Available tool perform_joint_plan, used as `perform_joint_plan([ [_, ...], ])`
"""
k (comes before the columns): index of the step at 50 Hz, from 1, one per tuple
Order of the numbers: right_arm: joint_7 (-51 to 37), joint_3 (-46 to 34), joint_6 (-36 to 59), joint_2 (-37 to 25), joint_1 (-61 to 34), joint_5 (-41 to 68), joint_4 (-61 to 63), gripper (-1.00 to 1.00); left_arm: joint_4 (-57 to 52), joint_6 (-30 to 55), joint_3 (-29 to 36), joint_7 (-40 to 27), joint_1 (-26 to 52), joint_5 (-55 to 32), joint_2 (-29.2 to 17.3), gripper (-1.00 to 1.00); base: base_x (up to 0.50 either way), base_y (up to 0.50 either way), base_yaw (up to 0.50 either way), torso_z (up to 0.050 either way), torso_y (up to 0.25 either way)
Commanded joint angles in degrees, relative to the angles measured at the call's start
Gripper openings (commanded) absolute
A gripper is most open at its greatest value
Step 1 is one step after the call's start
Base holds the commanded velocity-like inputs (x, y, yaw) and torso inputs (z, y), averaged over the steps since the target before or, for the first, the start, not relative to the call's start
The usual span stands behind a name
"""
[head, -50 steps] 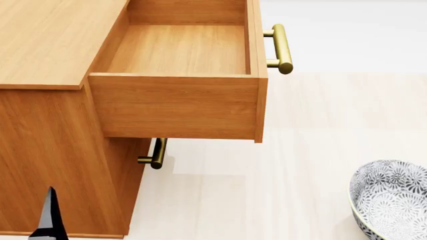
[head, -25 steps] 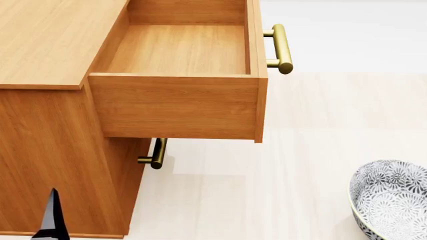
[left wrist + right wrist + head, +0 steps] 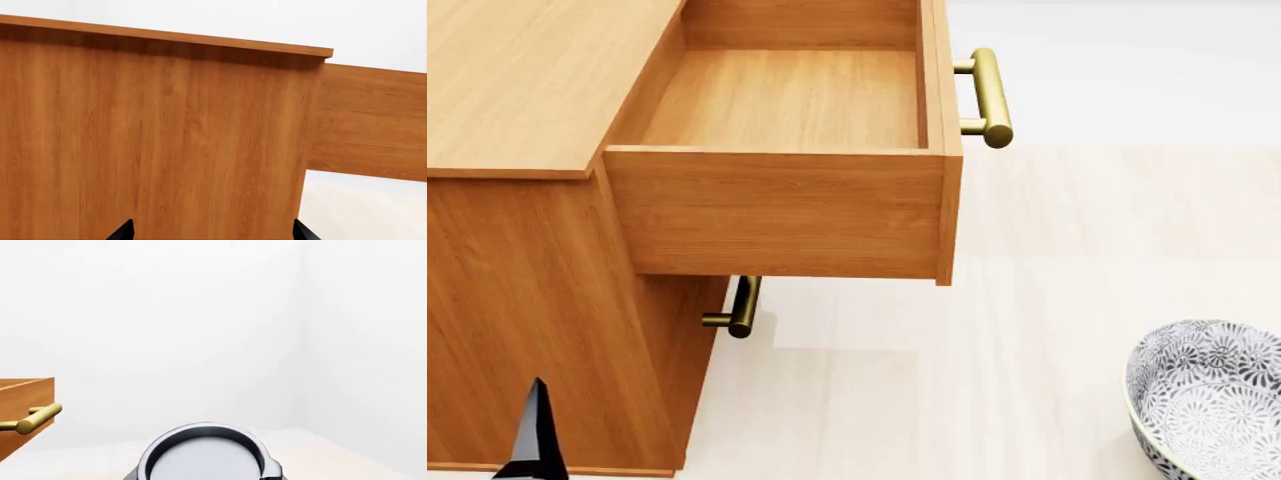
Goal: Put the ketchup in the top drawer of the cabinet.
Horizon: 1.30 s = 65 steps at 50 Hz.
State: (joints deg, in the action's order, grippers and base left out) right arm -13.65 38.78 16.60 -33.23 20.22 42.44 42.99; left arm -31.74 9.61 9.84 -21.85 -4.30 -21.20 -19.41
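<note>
**A:** Where's the can?

**B:** I only get the ketchup (image 3: pixel 203 455) on the right wrist camera. It's a small round tin and just its silver-grey lid shows, close under the lens. I can't pick out the right tool around it, so I cannot tell whether it's clenched.

**A:** And the drawer?

**B:** In that same view the top drawer (image 3: pixel 25 407), a shallow orange-brown wooden box, sits well apart from the can, its brass bar handle (image 3: pixel 32 420) pointing our way. From the head camera it's pulled right out and I can see its wooden floor.

**A:** The left side?

**B:** The left tool (image 3: pixel 212 233) is released. Its black fingertips (image 3: pixel 123 231) are spread wide, facing the side panel of the boxy wood-grain cabinet (image 3: pixel 153 135).

**A:** Anything else?

**B:** The lower brass handle (image 3: pixel 741 308) shows under the drawer. A grey-white patterned bowl (image 3: pixel 1208 400) stands on the pale counter (image 3: pixel 1028 350), well apart from the cabinet.
</note>
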Motion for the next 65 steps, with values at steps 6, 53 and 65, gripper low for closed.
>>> perform_joint_plan([
  [6, -15.7, 6.0, 15.5, -19.7, -12.0, 17.7, 10.3, -1.0, -0.6, -0.3, 0.0, -0.5, -0.2, -0.2, -0.2, 1.0, 0.0, 0.0, 0.0, 0.0, 0.0],
  [53, -7.6, -25.4, 21.5, -31.0, -56.2, 19.3, 10.8, -1.0, 0.3, -2.0, -0.2, -1.0, -0.9, -1.1, -0.8, 1.0, 0.0, 0.0, 0.0, 0.0, 0.0],
  [65, -1.1, -28.5, 65.1, 3.3, -107.8, 6.9, -0.2, -1.0, -0.3, -1.8, 0.1, -1.4, -0.9, -1.0, -1.0, 1.0, 0.0, 0.0, 0.0, 0.0, 0.0],
])
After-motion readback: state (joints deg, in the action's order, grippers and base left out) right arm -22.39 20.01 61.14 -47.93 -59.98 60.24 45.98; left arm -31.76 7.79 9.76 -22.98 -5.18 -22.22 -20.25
